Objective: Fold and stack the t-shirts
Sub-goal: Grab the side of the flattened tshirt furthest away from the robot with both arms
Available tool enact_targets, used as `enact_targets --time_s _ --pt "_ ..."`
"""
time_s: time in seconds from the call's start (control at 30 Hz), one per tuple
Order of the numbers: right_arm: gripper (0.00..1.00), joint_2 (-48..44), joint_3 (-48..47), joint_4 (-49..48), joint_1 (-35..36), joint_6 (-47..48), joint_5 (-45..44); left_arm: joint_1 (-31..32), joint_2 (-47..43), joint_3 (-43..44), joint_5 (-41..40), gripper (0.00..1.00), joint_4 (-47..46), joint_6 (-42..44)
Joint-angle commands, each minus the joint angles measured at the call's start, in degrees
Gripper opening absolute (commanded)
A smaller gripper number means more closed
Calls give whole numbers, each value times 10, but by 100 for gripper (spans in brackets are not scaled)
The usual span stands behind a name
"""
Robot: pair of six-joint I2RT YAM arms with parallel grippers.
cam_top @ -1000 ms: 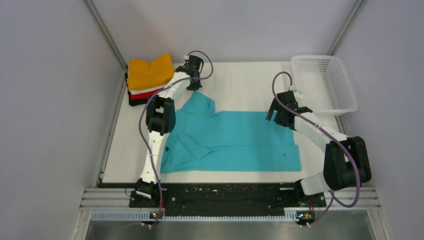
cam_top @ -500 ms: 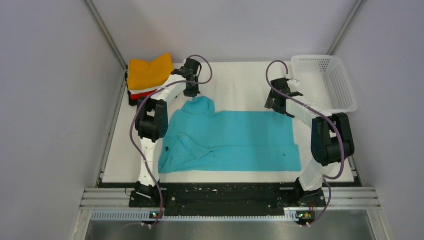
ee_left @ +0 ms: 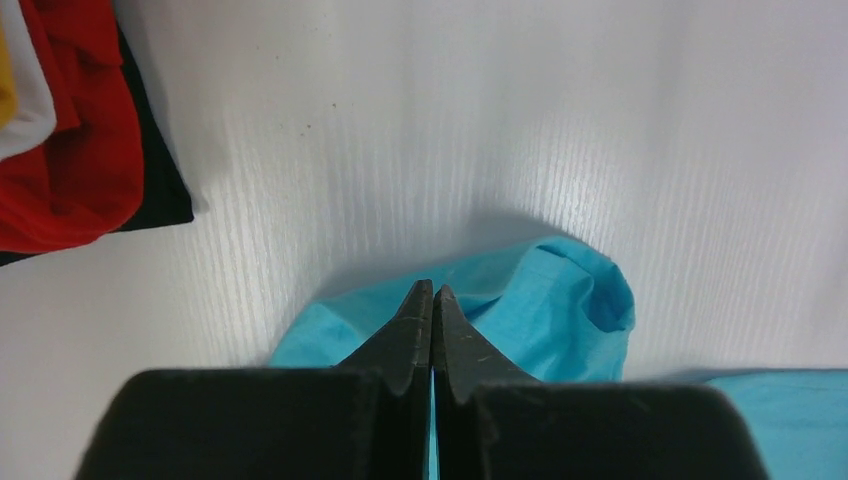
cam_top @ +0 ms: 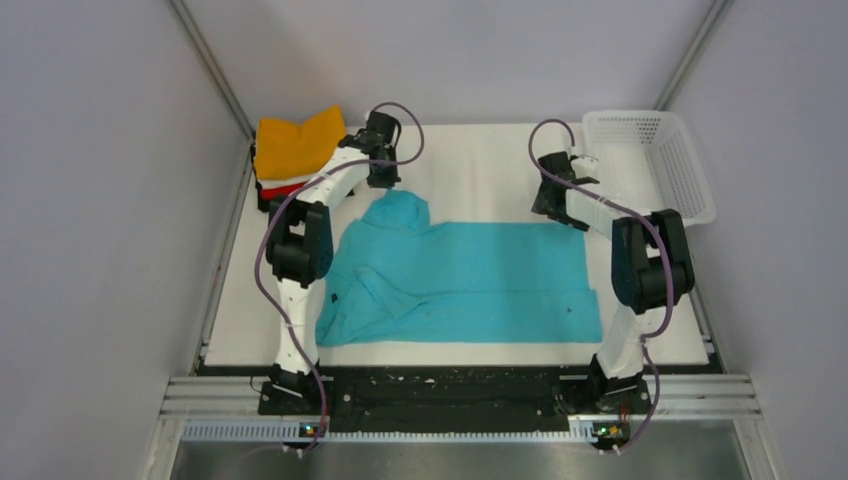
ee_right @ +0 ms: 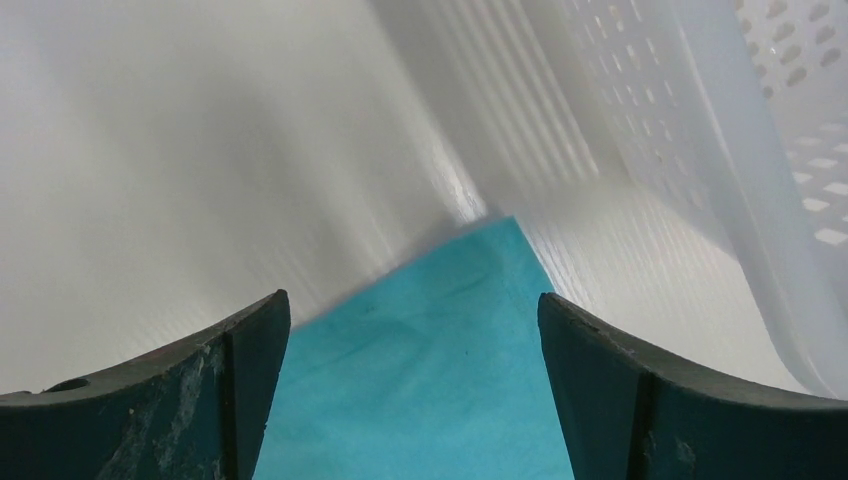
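Now the turquoise shirt (cam_top: 470,275) lies on the tabletop (cam_top: 470,160) beside the basket (cam_top: 692,175). Right tool (ee_right: 410,305) — gaping, empty — hangs over the corner (ee_right: 490,240) nearest the basket and may catch on it; left tool (ee_left: 432,292), clamped on nothing over the farthest sleeve (ee_left: 570,300), would miss cloth.

Teal shirt spread out, four folded shirts stacked

We see the teal shirt (cam_top: 470,280) lying open across the middle of the white counter (cam_top: 480,160), its body running left to right and mostly smooth. Its right end is flat, with a crisp far corner. Its left end is rumpled: a flap of cloth is folded over onto the body at the near left, and the far-left sleeve is bunched into a rounded hump. In the far-left corner we find the stack, apart from the teal shirt. The orange shirt (cam_top: 296,140) lies on top, dipped in the middle, then the white shirt (ee_left: 30,115), the red shirt (ee_left: 75,160) and the black shirt (ee_left: 160,190) at the bottom.
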State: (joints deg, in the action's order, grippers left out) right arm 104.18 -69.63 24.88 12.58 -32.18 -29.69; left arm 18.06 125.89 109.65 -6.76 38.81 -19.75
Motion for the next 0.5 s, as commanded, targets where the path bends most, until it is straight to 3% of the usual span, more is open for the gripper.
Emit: enact_targets --time_s 0.0,0.27,0.4,0.47 --pt "90 37 -41 -3 -7 -18 -32 1 -33 -32 17 0 -3 -10" --pt "74 48 -34 5 -8 -38 -41 1 -74 -99 35 0 -18 -22" --pt "58 30 -3 -3 -8 -41 -40 1 -99 -134 45 0 -30 -26" --pt "58 29 2 -6 -7 -44 -47 1 -111 -152 52 0 -39 -27"
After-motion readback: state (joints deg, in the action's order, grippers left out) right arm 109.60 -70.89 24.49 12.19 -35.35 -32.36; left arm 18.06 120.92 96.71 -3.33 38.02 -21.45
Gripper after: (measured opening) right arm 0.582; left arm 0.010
